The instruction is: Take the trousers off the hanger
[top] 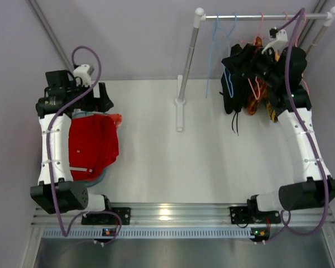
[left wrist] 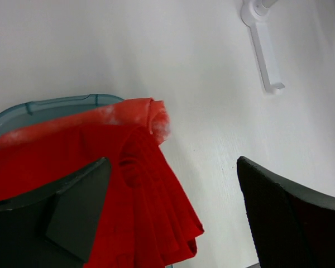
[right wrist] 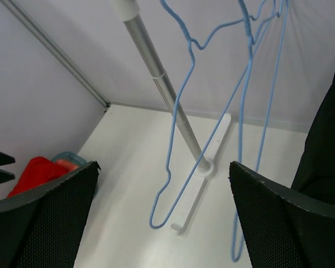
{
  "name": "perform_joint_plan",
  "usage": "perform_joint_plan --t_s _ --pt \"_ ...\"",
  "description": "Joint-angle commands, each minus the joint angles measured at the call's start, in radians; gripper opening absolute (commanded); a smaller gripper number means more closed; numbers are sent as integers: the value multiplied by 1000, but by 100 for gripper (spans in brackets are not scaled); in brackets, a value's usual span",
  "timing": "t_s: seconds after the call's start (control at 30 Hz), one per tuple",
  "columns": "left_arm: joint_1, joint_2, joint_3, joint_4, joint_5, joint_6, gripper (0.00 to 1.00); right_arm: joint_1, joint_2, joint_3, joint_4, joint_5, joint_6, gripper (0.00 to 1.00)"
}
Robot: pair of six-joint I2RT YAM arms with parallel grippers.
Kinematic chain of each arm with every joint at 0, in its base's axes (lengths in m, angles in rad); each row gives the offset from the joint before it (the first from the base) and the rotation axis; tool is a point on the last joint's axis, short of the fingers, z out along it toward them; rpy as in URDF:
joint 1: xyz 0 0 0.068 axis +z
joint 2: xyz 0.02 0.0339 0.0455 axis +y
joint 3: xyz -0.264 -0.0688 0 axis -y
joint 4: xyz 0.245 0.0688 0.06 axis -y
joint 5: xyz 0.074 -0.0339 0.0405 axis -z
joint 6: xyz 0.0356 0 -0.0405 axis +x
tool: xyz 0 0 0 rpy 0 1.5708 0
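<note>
trousers: the red pair lies folded in the bin at the left of the top view, under the left arm; the blotchy pair lies crumpled at its upper edge, against the bin's rim. both are off the hangers.
bin: teal, on the worktop; it holds both trousers. a fold of the red pair hangs over its rim onto the worktop.
left claw: apart, gripping nothing, hanging above the red pair at the bin's edge.
right claw: apart and empty, up at the rail in the upper right of the top view, with bare blue hangers dangling between its fingers.
rack: black clothes and orange hangers bunch at the right end, beside the right arm.
risk, hangers: the wire loops sit inside the right claw's span; a sideways move would likely hook one and drag it along or off the rail.
risk, cable: the right arm's purple cable crosses the rail and could snag there.
risk, bin: the overhanging fold looks loose; if the left claw dips or brushes it, the red pair could slide out.
</note>
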Motion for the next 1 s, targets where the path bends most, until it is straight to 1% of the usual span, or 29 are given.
perform_joint_plan --t_s 0.0,0.07,0.1,0.17,0.27,0.3,0.47,0.57,0.67,0.9,0.97 --pt "-152 1 47 21 -97 11 99 -17 -158 -55 55 27 -39 99" --pt "-221 10 57 46 -123 -15 99 -15 -215 -101 56 39 -51 99" --pt "-293 17 69 69 -147 -43 99 -17 -270 -149 55 45 -59 99" --pt "-371 37 80 92 -172 -71 99 -15 -322 -196 46 67 -66 99" --pt "-437 68 115 127 -248 -127 99 -17 -455 -301 32 97 -92 99" --pt "-445 73 121 135 -261 -137 99 -15 -482 -359 35 107 -100 99" --pt "-456 53 94 225 -338 -206 99 -15 -635 -512 49 163 -132 100" --pt "-456 39 66 253 -400 -192 99 -37 -703 -575 84 145 -123 99" --pt "-456 34 64 253 -449 -183 99 -49 -710 -583 78 125 -117 99" --pt "-456 14 49 261 -502 -189 99 -49 -694 -586 93 91 -112 99" --pt "-455 4 44 267 -554 -190 99 -48 -686 -583 96 79 -112 99"
